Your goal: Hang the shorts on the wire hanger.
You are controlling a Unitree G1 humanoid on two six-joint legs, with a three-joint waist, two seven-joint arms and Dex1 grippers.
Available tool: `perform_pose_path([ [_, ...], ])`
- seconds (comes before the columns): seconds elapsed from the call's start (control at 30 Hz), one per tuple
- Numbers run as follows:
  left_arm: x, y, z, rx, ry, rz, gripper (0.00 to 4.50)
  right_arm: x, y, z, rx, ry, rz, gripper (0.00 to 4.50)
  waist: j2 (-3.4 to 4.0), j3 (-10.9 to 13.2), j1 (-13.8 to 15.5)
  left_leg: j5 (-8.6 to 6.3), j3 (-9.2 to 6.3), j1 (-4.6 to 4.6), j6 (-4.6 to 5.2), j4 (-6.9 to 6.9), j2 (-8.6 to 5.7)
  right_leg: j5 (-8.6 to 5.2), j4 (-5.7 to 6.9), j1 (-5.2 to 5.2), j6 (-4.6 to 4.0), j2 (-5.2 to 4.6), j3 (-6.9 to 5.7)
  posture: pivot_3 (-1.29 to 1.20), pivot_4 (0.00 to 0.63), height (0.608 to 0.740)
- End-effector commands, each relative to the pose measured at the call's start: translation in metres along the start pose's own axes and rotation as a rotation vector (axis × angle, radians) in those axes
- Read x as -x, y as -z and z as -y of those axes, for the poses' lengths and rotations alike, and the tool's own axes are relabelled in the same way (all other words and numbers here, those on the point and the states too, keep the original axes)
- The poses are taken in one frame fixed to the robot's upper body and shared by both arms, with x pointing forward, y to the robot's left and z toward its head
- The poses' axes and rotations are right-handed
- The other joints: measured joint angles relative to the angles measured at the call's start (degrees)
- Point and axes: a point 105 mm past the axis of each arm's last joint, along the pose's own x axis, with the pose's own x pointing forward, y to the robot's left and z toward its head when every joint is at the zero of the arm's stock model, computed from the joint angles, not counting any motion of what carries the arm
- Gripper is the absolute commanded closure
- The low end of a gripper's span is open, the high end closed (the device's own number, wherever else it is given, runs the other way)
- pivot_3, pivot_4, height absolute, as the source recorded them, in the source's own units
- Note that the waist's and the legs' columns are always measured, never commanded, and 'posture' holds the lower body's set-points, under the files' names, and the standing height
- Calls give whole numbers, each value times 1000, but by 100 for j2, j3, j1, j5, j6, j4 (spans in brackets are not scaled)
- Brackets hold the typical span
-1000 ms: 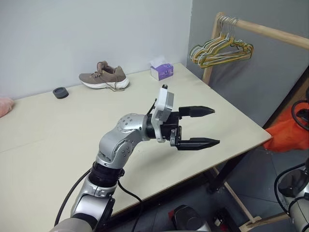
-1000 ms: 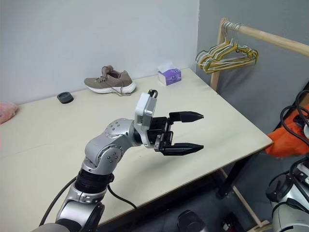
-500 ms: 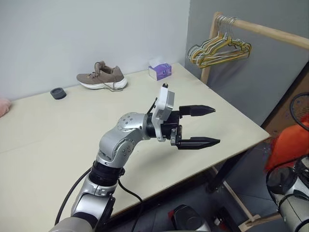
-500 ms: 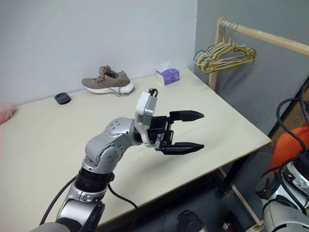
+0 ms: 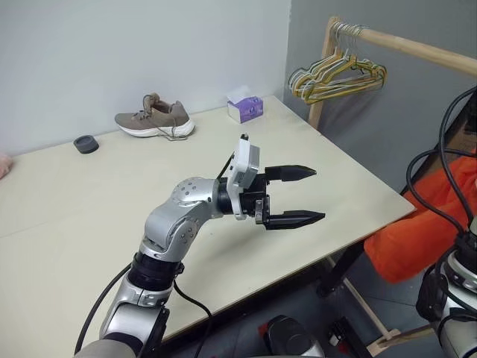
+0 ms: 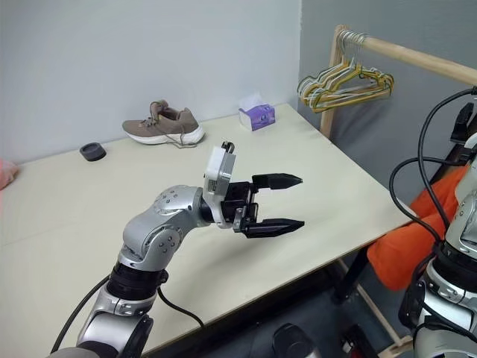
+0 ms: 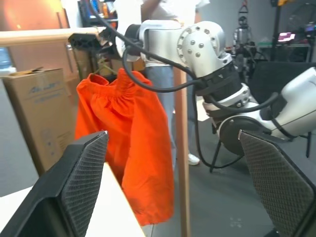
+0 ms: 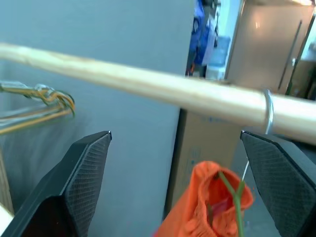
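Both grippers stand wide open with nothing between their fingers: the left gripper (image 5: 294,195) hovers over the right part of the table (image 5: 67,201), pointing toward the clothes rail, and the right gripper (image 8: 175,185) faces the wooden rail (image 8: 148,89) from close by, its two fingers spread to either side of the shorts. The shorts (image 7: 131,148) are bright orange and hang below the rail on the wire hanger (image 8: 231,195), whose thin green wire rises out of the gathered waistband toward a hook (image 8: 268,109) looped over the rail. From the head views the orange cloth shows off the table's right edge, behind black cables of the right arm. A bunch of yellow and green hangers (image 5: 339,74) hangs farther along the same rail, near its upright post. On the pale table sit a brown shoe (image 5: 155,119) by the back wall, a purple tissue box (image 5: 246,108) at the far right corner, and a small black round thing (image 5: 86,143) to the left of the shoe. A cardboard box (image 7: 37,113) stands behind the shorts, against a grey wall
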Motion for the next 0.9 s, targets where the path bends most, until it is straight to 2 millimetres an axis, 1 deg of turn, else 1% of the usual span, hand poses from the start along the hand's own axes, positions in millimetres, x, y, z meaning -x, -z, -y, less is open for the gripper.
perform_pose_path([
  [0.03,35,-6,-47,-115,-367,-35,0,31,-27,-93,-29,-469,206,36,-1,-1,-48,0,2,8,0,-12,2,0,-4,2,1,1,4,-395,0,740],
  [0.07,44,-3,-56,-139,-448,-58,0,37,-25,-105,-47,-533,202,36,-4,-1,-78,0,2,10,1,-13,7,1,-4,4,1,6,6,-388,0,740],
  [0.1,48,-2,-62,-156,-491,-72,0,39,-23,-111,-56,-565,200,36,-5,0,-73,0,-2,11,1,-16,10,2,-2,10,3,11,4,-382,0,740],
  [0.13,62,3,-72,-162,-595,-104,0,44,-18,-121,-66,-623,191,36,-8,2,-38,1,-9,14,2,-17,9,3,1,10,4,11,-2,-366,0,740],
  [0.2,103,14,-87,-175,-827,-180,0,56,-6,-146,-70,-745,184,36,-10,3,68,2,-16,7,3,-18,8,5,-1,2,7,9,-10,-343,0,740],
  [0.27,131,20,-92,-197,-984,-233,0,61,0,-160,-70,-792,191,36,-15,5,165,2,-14,2,3,-18,8,5,-6,-1,6,7,-3,-330,0,740],
  [0.3,146,21,-94,-208,-1071,-246,0,63,5,-168,-74,-819,195,36,-19,6,213,2,-14,-5,3,-17,7,5,-7,-8,6,5,-1,-316,0,740],
  [0.37,185,30,-90,-185,-1292,-292,0,76,20,-194,-121,-939,178,36,-30,6,353,2,-17,-14,3,-17,3,6,-9,-16,5,-3,2,-264,0,740],
  [0.43,217,43,-77,-154,-1466,-381,0,90,41,-218,-166,-1027,142,36,-44,-4,478,1,-25,-15,2,-18,3,6,-10,-17,4,-7,1,-236,0,740],
  [0.47,226,47,-70,-153,-1509,-421,0,94,52,-226,-182,-1035,119,36,-48,-6,565,0,-29,-14,2,-20,3,7,-7,-16,3,-6,-1,-236,0,740],
  [0.53,236,52,-58,-163,-1557,-444,0,99,72,-240,-204,-1033,81,36,-48,-6,738,0,-36,-15,1,-25,4,8,-5,-20,2,-5,-6,-171,0,740],
  [0.6,242,56,-51,-156,-1589,-448,0,104,88,-250,-219,-1041,47,36,-56,0,975,0,-39,-18,1,-26,2,22,-3,-25,-23,-8,-6,-154,0,740],
  [0.67,241,58,-46,-161,-1583,-442,0,106,102,-258,-248,-1050,3,36,-58,-1,1256,0,-41,-25,0,-23,-5,28,-1,-31,-29,-15,-11,-127,0,740],
  [0.7,240,56,-45,-156,-1577,-423,0,105,107,-260,-264,-1034,-16,36,-59,-1,1346,0,-41,-25,0,-23,-5,32,-1,-32,-32,-15,-14,-127,0,740],
  [0.8,239,53,-43,-154,-1568,-398,0,99,114,-263,-299,-986,-40,36,-59,-1,1604,0,-33,-25,0,-23,-3,36,0,-31,-39,-11,-24,-106,0,740],
  [0.87,241,49,-42,-159,-1579,-372,0,96,114,-265,-305,-981,-32,36,-59,-1,1703,1,-32,-24,-1,-23,0,39,4,-32,-43,-6,-27,-82,0,740],
  [0.9,243,47,-41,-154,-1587,-355,0,96,113,-266,-305,-982,-26,36,-59,-1,1703,1,-29,-22,-1,-23,0,40,6,-32,-46,-5,-25,-82,0,740],
])
